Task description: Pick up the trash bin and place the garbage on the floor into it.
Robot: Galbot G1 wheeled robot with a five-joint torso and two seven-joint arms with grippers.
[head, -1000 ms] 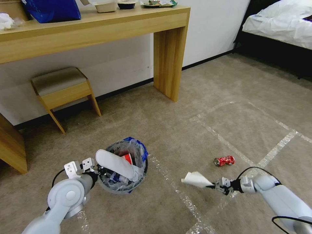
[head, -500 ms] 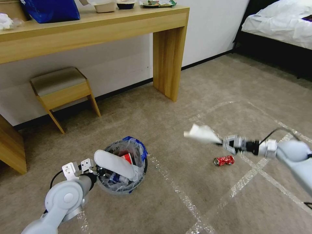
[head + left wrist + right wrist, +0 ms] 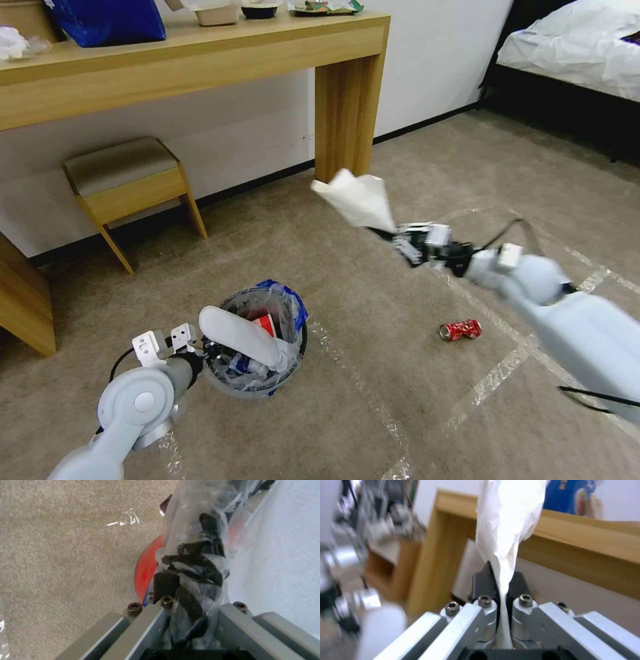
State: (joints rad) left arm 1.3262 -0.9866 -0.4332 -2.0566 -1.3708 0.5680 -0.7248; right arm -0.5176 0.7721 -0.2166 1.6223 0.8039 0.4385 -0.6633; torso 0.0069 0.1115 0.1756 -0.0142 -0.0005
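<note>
The trash bin (image 3: 288, 347), a small grey pail (image 3: 145, 567) lined with a clear printed bag, is low on the left over the beige floor (image 3: 373, 313). My left gripper (image 3: 203, 352) is shut on its near rim and bag (image 3: 186, 590). A flat white slipper (image 3: 240, 337) and red packaging stick out of it. My right gripper (image 3: 393, 237) is raised to the right of the bin and farther away, shut on a white tissue (image 3: 357, 197) that fans out beyond the fingers (image 3: 506, 517). A crushed red can (image 3: 461, 329) lies on the carpet at the right.
A long wooden desk (image 3: 200, 60) with a thick leg (image 3: 347, 120) stands against the wall behind, with a small stool (image 3: 130, 180) under it. A bed (image 3: 573, 53) is at the far right. Pale tape lines (image 3: 493, 387) cross the carpet.
My right arm has lifted the tissue from near the carpet, up and to the left, closer to the desk leg. The left gripper and the bin have stayed in place.
</note>
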